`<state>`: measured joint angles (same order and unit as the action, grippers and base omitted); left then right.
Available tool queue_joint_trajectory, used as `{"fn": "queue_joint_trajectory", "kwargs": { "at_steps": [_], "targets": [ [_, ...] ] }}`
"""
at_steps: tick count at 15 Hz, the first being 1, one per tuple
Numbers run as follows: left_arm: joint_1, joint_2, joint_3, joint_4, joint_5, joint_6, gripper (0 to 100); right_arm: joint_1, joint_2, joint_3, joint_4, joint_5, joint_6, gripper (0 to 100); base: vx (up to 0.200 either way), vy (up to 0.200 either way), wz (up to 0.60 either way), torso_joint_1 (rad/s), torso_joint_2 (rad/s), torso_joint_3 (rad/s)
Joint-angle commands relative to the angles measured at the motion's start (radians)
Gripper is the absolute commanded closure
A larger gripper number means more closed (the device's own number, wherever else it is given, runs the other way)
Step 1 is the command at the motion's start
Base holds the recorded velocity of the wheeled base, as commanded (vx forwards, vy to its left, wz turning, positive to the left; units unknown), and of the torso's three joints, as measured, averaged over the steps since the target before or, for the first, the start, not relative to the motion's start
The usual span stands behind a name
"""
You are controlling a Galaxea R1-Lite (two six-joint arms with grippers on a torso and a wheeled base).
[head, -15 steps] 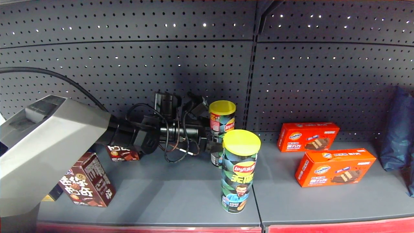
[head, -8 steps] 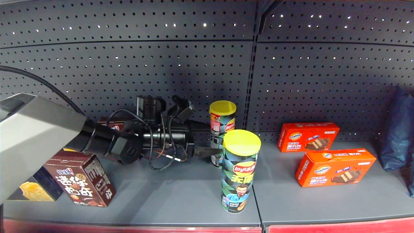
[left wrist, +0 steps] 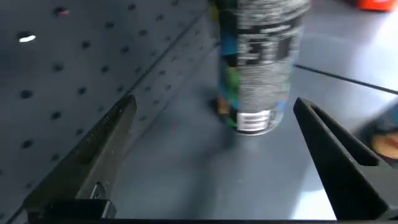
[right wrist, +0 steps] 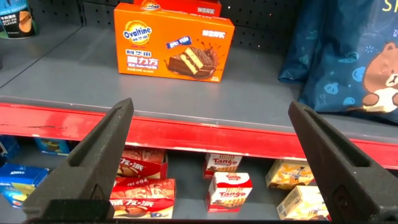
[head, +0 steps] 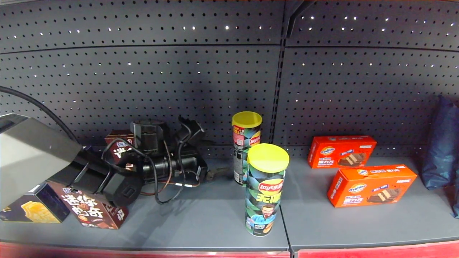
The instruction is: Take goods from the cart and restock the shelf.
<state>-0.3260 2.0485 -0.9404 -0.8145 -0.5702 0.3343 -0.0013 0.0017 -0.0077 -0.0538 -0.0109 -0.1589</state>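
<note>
Two tall chip cans with yellow lids stand upright on the grey shelf (head: 200,222): the front can (head: 266,190) near the middle, the rear can (head: 246,145) by the pegboard. My left gripper (head: 218,174) sits low on the shelf just left of the rear can, apart from it. In the left wrist view this gripper (left wrist: 214,104) is open, with the rear can (left wrist: 261,62) a short way beyond its fingertips. My right gripper (right wrist: 209,107) is open and holds nothing, in front of the red shelf edge (right wrist: 186,127), facing an orange box (right wrist: 173,46).
Two orange boxes (head: 340,150) (head: 371,184) lie right of the cans, with a blue bag (head: 443,143) at the far right. Brown boxes (head: 96,211) (head: 120,141) and a dark box (head: 32,211) stand at the left, close to my left arm. Small boxes (right wrist: 229,186) fill the lower shelf.
My left arm has drawn back to the left and lower, away from the rear can, whose sides its fingers reached a second ago. Both cans stand unmoved.
</note>
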Motion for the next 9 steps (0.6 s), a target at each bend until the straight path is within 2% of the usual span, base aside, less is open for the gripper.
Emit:
{"fn": "queue_joint_trajectory", "kwargs": {
  "at_steps": [1, 2, 3, 9],
  "targets": [
    [-0.025, -0.004, -0.003, -0.005, 0.064, -0.003, 0, 0.001, 0.001, 0.000, 0.000, 0.000, -0.001, 0, 0.000, 0.000, 0.00, 0.000, 0.00, 0.000],
    [-0.035, 0.001, -0.008, -0.005, 0.112, -0.003, 0, 0.000, 0.001, 0.000, 0.000, 0.000, -0.001, 0, 0.000, 0.000, 0.00, 0.000, 0.00, 0.000],
    [-0.039, 0.001, -0.006, -0.005, 0.127, -0.004, 0, 0.000, 0.001, 0.000, 0.000, 0.000, -0.001, 0, 0.000, 0.000, 0.00, 0.000, 0.00, 0.000],
    [-0.031, 0.028, -0.055, -0.006, 0.136, -0.001, 0, 0.000, 0.001, 0.000, 0.000, 0.000, -0.001, 0, 0.000, 0.000, 0.00, 0.000, 0.00, 0.000]
  ]
}}
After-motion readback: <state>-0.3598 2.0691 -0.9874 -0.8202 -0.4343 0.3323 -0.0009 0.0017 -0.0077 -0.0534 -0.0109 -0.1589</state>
